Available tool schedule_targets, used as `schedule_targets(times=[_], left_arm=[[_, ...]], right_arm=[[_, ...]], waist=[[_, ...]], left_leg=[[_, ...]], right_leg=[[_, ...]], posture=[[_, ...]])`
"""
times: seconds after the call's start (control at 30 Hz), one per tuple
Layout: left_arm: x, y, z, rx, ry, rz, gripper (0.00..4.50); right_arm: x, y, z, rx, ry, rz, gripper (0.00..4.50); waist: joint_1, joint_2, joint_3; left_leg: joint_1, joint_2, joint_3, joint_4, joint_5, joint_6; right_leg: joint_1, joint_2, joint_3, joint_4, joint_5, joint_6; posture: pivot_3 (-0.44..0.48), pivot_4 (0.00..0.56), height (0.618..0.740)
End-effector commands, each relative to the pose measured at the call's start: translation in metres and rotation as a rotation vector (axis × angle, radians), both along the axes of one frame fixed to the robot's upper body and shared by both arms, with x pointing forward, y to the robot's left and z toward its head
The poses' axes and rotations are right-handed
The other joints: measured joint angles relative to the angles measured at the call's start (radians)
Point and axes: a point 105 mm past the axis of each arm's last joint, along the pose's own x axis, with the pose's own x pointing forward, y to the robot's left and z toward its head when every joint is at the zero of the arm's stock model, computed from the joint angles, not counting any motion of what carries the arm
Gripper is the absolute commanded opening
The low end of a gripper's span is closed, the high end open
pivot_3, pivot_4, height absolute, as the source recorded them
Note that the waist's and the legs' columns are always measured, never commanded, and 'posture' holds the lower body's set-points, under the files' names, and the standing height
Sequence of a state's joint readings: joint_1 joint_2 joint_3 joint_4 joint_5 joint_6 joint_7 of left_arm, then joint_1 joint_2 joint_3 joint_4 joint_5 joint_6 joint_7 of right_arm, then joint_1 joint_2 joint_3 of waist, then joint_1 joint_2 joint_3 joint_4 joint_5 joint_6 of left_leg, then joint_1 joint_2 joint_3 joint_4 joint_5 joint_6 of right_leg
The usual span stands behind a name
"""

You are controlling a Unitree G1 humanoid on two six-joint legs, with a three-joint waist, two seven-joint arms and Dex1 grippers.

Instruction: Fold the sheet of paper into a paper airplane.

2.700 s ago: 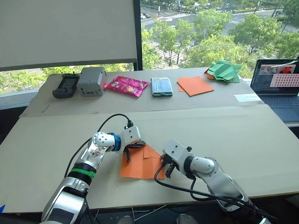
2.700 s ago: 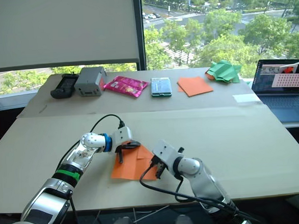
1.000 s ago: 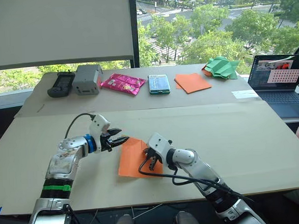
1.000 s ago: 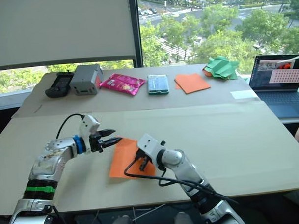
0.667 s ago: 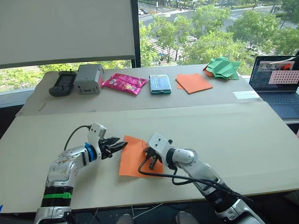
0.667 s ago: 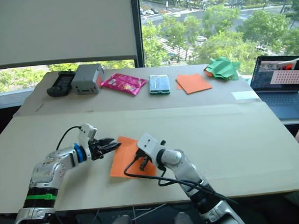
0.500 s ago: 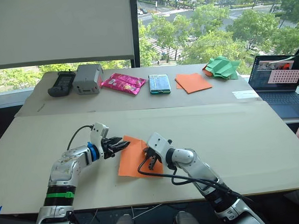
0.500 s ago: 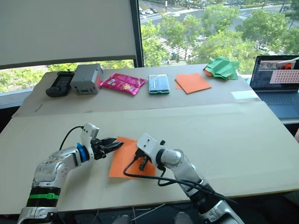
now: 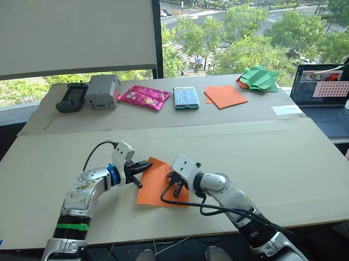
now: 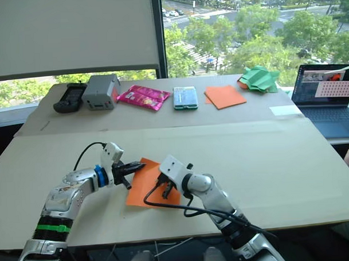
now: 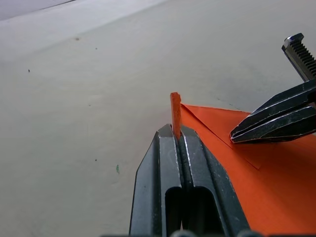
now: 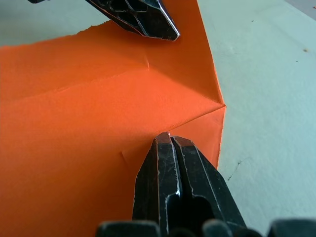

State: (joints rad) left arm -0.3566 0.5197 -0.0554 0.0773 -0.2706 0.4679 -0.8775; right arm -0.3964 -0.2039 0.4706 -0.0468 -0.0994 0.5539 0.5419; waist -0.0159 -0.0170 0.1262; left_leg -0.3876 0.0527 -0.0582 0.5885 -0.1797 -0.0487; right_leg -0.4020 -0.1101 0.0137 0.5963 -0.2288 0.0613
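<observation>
The sheet of paper (image 9: 156, 182) lies on the near counter (image 9: 290, 161), between the two arms and close to the front edge. It is bright orange, and the right wrist view shows crease lines running across it and a folded corner. The left gripper (image 11: 177, 132) reaches in from the robot's left at the sheet's far left corner; in the left wrist view its jaws are closed on the paper's edge, a thin strip of orange standing up between the fingers (image 11: 160, 163). The right gripper (image 12: 170, 140) comes in from the right side, with its tips down on the sheet near the right edge; in the right wrist view its jaws are pressed together, tips touching the paper beside the fold, and it cannot be told whether any paper is caught between them. On the far counter (image 9: 48, 126) stand, from the robot's left to right, a black device (image 9: 69, 98), a grey box (image 9: 102, 92), a pink packet (image 9: 144, 98), a blue-green pack (image 9: 186, 98), a smooth orange sheet (image 9: 226, 96) and a green paper heap (image 9: 260, 79). A laptop (image 9: 325, 96) sits open at the far right, with a white slip (image 9: 287, 110) just beside it.
</observation>
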Motion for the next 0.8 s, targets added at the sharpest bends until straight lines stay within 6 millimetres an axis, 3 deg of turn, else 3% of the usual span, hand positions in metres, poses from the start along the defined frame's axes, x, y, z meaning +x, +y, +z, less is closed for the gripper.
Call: schedule_targets(times=[0.03, 0.5, 0.8], left_arm=[[-0.009, -0.007, -0.002, 0.118, -0.077, -0.099, 0.06], [-0.027, -0.021, -0.032, 0.195, -0.03, -0.206, 0.06], [-0.027, -0.019, -0.034, 0.223, -0.032, -0.219, 0.06]], right_arm=[[-0.003, -0.006, -0.021, -0.043, 0.081, -0.035, 0.0], [0.014, -0.002, 0.019, 0.158, 0.018, -0.109, 0.0], [0.026, 0.007, 0.038, 0.249, -0.033, -0.122, 0.0]], waist=[[-0.002, 0.0, 0.0], [0.003, 0.002, 0.0], [0.003, 0.003, 0.001]], left_leg=[[0.0, 0.0, 0.0, 0.0, 0.0, 0.0], [-0.002, 0.0, 0.0, 0.0, 0.0, 0.0], [-0.002, 0.0, 0.0, 0.0, 0.0, 0.001]], right_leg=[[0.0, 0.0, 0.0, 0.0, 0.0, 0.0], [-0.001, 0.0, 0.0, 0.0, 0.0, 0.0], [-0.001, 0.0, 0.0, 0.0, 0.0, 0.0]], posture=[[0.0, 0.15, 0.706], [0.0, 0.15, 0.706], [0.0, 0.15, 0.706]])
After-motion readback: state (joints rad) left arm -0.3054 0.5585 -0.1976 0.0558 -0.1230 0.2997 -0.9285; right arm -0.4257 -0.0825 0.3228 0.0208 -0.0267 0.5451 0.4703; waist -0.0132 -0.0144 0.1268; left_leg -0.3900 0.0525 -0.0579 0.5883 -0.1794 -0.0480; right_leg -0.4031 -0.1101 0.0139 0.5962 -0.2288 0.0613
